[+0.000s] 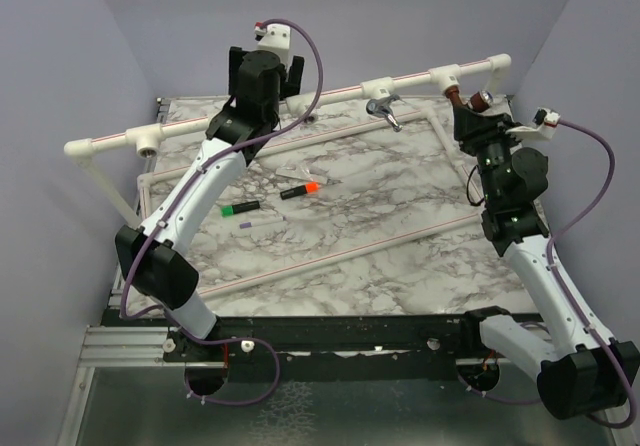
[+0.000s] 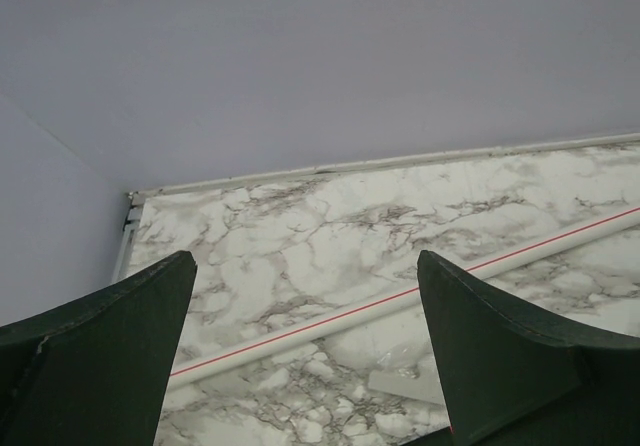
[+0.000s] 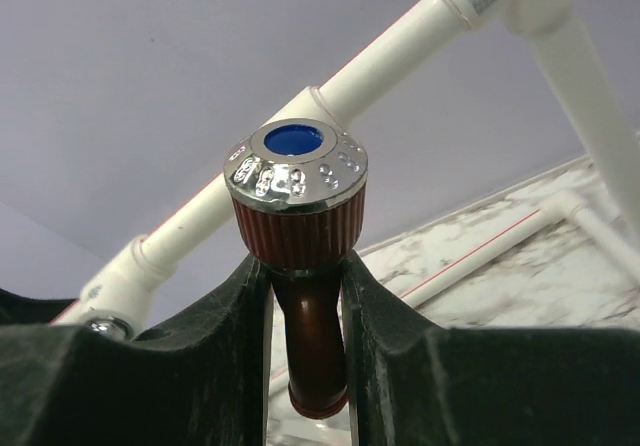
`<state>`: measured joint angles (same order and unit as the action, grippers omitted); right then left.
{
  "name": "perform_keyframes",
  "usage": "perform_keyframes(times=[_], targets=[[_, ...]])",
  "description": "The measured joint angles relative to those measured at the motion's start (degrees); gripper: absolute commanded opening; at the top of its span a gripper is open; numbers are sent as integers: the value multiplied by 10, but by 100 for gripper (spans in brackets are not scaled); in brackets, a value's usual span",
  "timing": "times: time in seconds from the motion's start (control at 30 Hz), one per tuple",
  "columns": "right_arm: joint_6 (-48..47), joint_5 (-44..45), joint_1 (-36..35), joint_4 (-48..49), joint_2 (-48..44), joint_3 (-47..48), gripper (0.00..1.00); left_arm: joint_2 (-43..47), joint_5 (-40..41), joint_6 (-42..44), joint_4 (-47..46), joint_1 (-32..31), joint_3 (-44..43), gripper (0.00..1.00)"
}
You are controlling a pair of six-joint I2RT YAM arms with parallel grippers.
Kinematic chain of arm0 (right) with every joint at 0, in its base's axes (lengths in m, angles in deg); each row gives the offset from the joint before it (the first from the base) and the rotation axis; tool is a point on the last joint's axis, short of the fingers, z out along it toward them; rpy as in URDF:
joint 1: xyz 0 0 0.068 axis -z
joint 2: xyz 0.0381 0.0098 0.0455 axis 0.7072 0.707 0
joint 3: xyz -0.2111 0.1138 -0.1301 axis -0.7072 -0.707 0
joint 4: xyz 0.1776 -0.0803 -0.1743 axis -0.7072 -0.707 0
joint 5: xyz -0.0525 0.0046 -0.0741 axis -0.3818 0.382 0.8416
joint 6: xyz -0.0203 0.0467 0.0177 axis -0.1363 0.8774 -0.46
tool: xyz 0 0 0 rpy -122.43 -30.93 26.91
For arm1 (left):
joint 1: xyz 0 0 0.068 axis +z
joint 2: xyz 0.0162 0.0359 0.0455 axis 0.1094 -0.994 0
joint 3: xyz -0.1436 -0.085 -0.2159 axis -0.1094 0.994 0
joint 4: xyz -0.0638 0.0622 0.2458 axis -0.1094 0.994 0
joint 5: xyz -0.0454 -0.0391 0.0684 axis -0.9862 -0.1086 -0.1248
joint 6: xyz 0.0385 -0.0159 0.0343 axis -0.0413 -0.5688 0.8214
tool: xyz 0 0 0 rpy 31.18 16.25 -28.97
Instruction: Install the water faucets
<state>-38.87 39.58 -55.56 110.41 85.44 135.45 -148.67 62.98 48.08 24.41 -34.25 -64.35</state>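
Copper faucet [image 3: 312,336] pinched by the right gripper [image 3: 303,271] at the neck, just under the ribbed knob [image 3: 297,221], up beside the right-hand tee [image 1: 447,74] of the pipe [image 1: 330,94]. Probably rigid metal, weighty for its size, smooth and apt to twist between the pads; best held at neck or ribbing, not the glossy top. Left gripper [image 2: 305,266] spread wide, holding nothing. Shown whole only from above: chrome faucet [image 1: 384,109] hanging at the middle tee [image 1: 380,86], seemingly fitted. Shown only from the right wrist: blue disc [image 3: 293,138] and the exact bite.
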Motion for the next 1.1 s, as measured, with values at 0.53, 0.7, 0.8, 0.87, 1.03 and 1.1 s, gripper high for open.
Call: perform_keyframes(times=[0.53, 0.7, 0.8, 0.87, 1.03, 1.1], targets=[[374, 6, 3, -43, -1, -6, 1, 42, -90, -113, -76, 40, 70, 93], [478, 0, 5, -49, 8, -6, 0, 43, -98, -120, -83, 46, 73, 93], [525, 0, 5, -58, 14, -1, 3, 44, -101, -123, -87, 49, 76, 93], [539, -2, 5, -76, 17, 10, 19, 45, -102, -124, -91, 51, 79, 93], [539, -5, 5, -105, 15, 22, 50, 49, -105, -126, -100, 54, 86, 93], [532, -24, 0, -113, 14, 20, 58, 50, -106, -129, -100, 53, 88, 93]])
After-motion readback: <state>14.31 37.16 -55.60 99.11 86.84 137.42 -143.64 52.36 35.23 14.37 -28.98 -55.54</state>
